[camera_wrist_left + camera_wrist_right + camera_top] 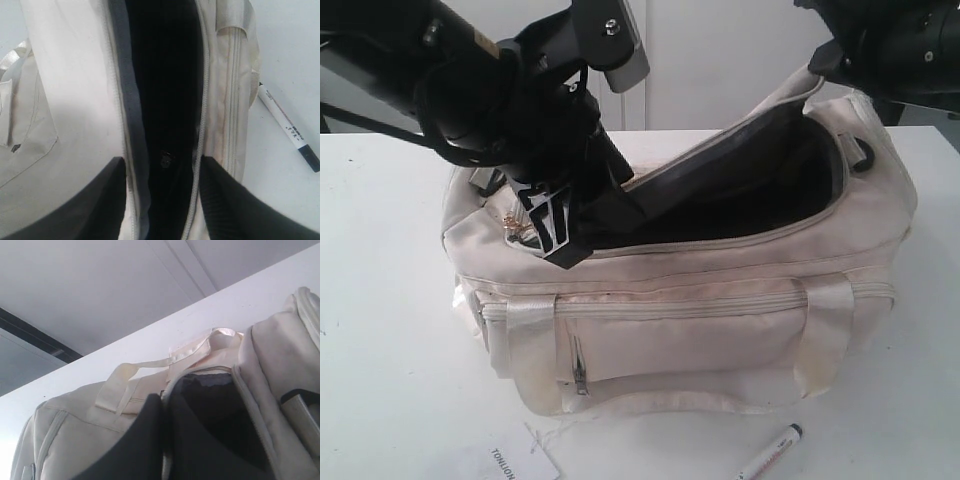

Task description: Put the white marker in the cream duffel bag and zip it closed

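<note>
cream duffel bag (720,340) is sitting unzipped on the desk (400,400) | white marker (770,455) is lying on the desk just in front of the bag, outside it | left gripper (161,165) is hanging spread over the bag's opening | right gripper (162,410) is pinching the bag's raised far rim

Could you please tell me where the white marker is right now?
In the exterior view the white marker lies on the table at the lower right, in front of the cream duffel bag and outside it, right of the paper tag.
</note>
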Robot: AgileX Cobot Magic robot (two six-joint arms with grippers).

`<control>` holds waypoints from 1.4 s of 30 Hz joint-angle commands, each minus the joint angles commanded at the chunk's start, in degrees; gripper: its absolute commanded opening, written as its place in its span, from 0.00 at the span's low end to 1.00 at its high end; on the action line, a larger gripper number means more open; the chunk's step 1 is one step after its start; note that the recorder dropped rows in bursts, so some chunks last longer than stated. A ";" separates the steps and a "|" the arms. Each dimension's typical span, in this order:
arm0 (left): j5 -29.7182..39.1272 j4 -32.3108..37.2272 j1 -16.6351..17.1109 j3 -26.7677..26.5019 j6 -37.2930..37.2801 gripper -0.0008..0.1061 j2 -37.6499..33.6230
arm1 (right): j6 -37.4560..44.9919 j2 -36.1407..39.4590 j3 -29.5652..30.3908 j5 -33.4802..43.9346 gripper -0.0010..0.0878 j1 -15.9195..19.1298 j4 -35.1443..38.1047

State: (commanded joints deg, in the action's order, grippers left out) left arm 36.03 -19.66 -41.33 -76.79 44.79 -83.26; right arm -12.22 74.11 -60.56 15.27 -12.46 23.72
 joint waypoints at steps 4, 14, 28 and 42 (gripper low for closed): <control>1.10 0.00 0.00 0.00 0.00 0.48 0.67 | 0.00 0.00 0.00 0.10 0.01 0.00 0.00; 1.77 0.00 0.00 0.00 0.00 0.48 4.47 | -4.90 0.00 0.00 -1.58 0.01 0.00 0.00; 2.16 2.97 0.00 0.00 0.00 0.48 5.01 | -10.27 0.00 0.00 -5.65 0.01 0.00 0.00; -1.73 4.10 0.00 0.00 0.00 0.48 2.40 | -10.92 0.00 0.00 -5.16 0.01 0.00 0.00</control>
State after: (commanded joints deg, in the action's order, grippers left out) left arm 34.29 -15.55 -41.33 -76.79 44.79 -80.86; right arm -23.14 74.11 -60.56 10.11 -12.46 23.72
